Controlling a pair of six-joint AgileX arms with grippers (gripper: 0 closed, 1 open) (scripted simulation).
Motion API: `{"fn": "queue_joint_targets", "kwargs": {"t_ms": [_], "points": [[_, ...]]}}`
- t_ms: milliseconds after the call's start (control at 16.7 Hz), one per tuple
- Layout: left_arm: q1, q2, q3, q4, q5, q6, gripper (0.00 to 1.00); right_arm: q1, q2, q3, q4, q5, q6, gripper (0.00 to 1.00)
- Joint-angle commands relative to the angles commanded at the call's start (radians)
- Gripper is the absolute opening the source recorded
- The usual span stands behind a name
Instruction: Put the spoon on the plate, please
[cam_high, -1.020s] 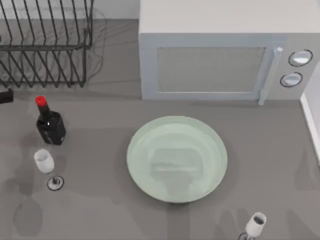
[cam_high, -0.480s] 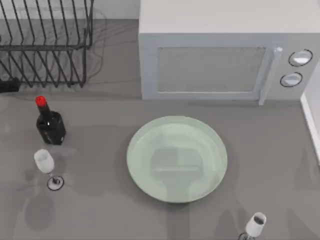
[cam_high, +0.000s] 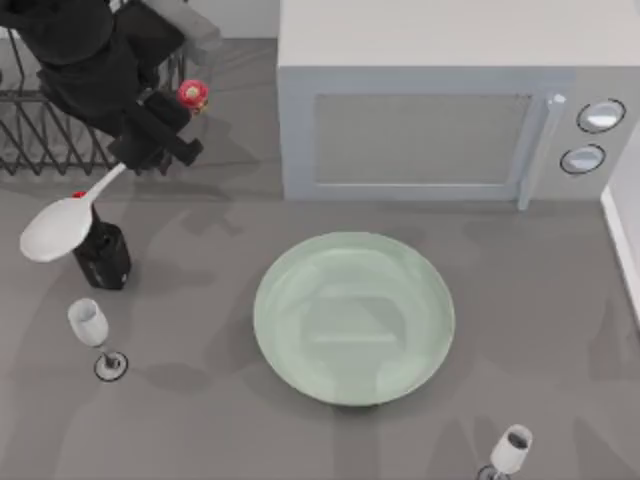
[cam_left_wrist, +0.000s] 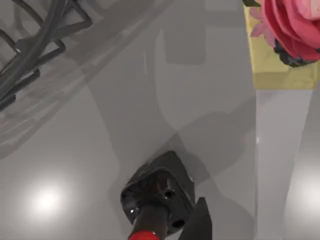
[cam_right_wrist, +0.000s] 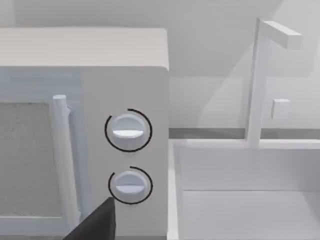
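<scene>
While left hand (cam_high: 150, 150) grips spoon (cam_high: 60, 225), plate (cam_high: 354, 317) bare.

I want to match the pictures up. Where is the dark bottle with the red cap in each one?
Top view: bottle at the left, under the spoon that the left gripper holds, by the dish rack.
Left wrist view: bottle seen from above, dish rack nearby.
Right wrist view: faces the microwave.

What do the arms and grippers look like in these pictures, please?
The left arm is glossy black and bulky, with rounded segments, ending in a blocky black left gripper. No cables or markings are visible. A dark wedge-shaped fingertip sits at the right wrist view's edge.
</scene>
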Motion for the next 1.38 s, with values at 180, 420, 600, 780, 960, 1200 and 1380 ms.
{"fn": "queue_joint_targets", "kwargs": {"t_ms": [180,420,600,780,960,1200,1380], "points": [[-0.175,0.086,0.098,-0.004,-0.013,0.164,0.00,0.000,0.000,0.000,0.000,0.000,0.000,1.00],[-0.354,0.239,0.184,-0.019,-0.024,0.318,0.00,0.000,0.000,0.000,0.000,0.000,0.000,1.00],[-0.427,0.356,0.210,-0.038,-0.020,0.372,0.00,0.000,0.000,0.000,0.000,0.000,0.000,1.00],[-0.450,0.421,0.214,-0.049,-0.012,0.388,0.00,0.000,0.000,0.000,0.000,0.000,0.000,1.00],[-0.450,0.422,0.214,-0.049,-0.011,0.388,0.00,0.000,0.000,0.000,0.000,0.000,0.000,1.00],[-0.445,0.422,0.211,-0.049,-0.009,0.367,0.00,0.000,0.000,0.000,0.000,0.000,0.000,1.00],[-0.445,0.427,0.212,-0.056,0.003,0.302,0.00,0.000,0.000,0.000,0.000,0.000,0.000,1.00]]}}
